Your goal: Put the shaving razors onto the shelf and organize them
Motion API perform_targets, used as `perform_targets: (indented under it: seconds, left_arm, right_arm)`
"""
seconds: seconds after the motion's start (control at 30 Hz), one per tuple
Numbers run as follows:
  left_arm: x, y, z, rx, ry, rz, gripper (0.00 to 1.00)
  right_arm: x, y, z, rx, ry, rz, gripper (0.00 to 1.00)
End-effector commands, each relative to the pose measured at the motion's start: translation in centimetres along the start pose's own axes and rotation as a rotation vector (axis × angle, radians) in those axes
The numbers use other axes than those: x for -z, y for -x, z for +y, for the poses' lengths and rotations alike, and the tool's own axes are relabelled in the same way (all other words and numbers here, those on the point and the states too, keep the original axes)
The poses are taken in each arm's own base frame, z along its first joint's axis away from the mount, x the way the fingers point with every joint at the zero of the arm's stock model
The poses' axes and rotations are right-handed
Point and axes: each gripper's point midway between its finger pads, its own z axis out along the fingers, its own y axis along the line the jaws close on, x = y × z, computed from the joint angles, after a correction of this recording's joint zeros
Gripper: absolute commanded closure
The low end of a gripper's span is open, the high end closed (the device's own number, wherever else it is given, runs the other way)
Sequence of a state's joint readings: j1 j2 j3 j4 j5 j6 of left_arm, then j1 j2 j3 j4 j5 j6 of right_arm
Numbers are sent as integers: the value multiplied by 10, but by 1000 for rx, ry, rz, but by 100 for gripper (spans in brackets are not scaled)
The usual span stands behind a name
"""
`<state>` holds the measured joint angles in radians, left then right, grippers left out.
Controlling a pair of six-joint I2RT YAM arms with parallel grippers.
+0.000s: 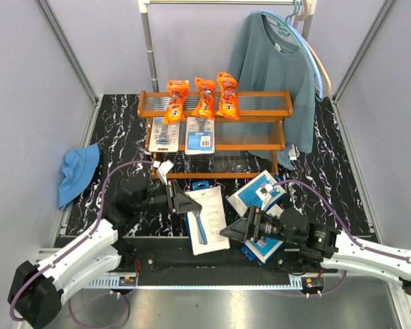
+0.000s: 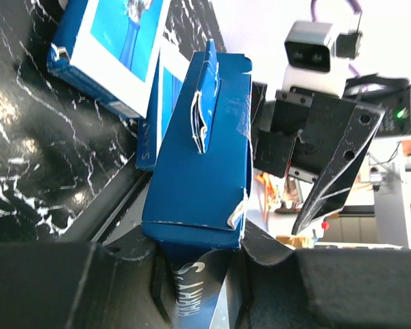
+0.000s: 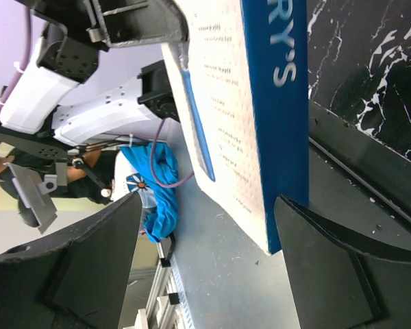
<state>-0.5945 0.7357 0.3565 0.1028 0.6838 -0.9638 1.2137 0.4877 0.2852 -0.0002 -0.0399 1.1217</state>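
Observation:
The shelf (image 1: pixel 216 113) stands at the back, with three orange razor bags (image 1: pixel 204 97) on its top tier and two blister cards (image 1: pixel 200 133) on the middle tier. My left gripper (image 1: pixel 190 203) (image 2: pixel 198 274) is shut on one end of a flat blue razor box (image 1: pixel 207 221) (image 2: pixel 198 157), held above the table's front. My right gripper (image 1: pixel 227 232) (image 3: pixel 205 267) is open at the box's (image 3: pixel 260 103) other end, its fingers apart from it. Two more razor boxes (image 1: pixel 260 190) (image 1: pixel 264 248) lie at front right.
A blue cloth (image 1: pixel 79 171) lies at the left on the black marbled table (image 1: pixel 335 185). A teal sweater (image 1: pixel 277 75) hangs from the metal rail (image 1: pixel 149 48) behind the shelf's right end. Grey walls close in both sides.

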Motion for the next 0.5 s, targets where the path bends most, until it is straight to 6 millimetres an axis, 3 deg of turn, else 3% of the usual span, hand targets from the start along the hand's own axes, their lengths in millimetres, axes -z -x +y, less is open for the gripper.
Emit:
perform_targets:
  seconds: [0.0, 0.47]
  left_arm:
    - [1, 46, -58, -97, -170, -126, 100]
    - [15, 62, -93, -124, -282, -157, 100]
  right_arm:
    - [6, 5, 0, -28, -4, -32, 12]
    - [1, 5, -16, -41, -69, -46, 14]
